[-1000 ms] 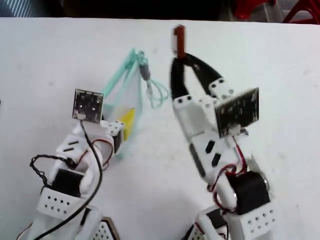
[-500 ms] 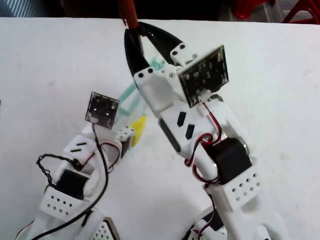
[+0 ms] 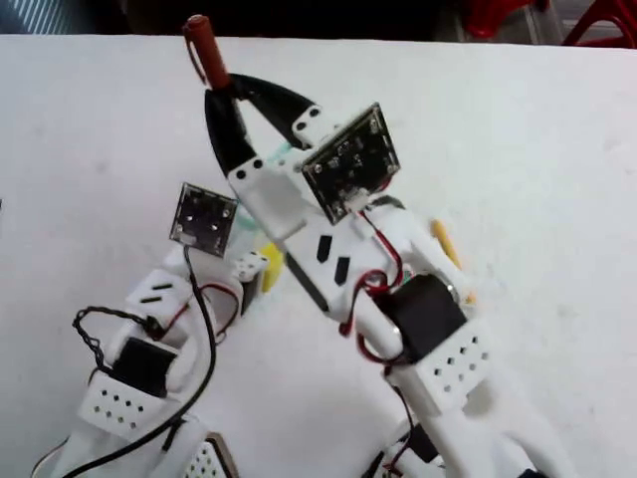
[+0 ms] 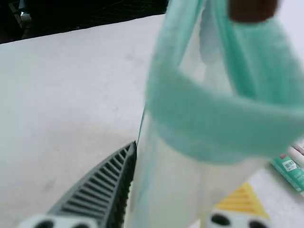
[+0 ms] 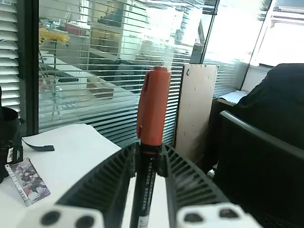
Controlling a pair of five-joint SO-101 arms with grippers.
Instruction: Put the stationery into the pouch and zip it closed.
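Observation:
In the high view my right gripper (image 3: 221,85) is shut on a pen with a dark red cap (image 3: 202,45), held above the table's far left-centre. The right wrist view has that pen (image 5: 152,104) upright between the ribbed fingers (image 5: 118,175) of the right gripper (image 5: 148,149). The mint-green clear pouch (image 4: 213,118) hangs close in the left wrist view, gripped by my left gripper (image 4: 171,199). From above, only a mint strip (image 3: 282,151) and a yellow patch (image 3: 271,261) of the pouch peek out beside the left gripper (image 3: 257,274), under the right arm.
A yellow pencil (image 3: 445,244) lies on the white table (image 3: 537,129) just right of the right arm. A green-labelled item (image 4: 289,168) lies by the pouch. The table's far edge runs along the top, with dark room beyond.
The right arm has swung left with the pen and now covers most of the pouch. The left arm shifted slightly a second ago, then stayed put.

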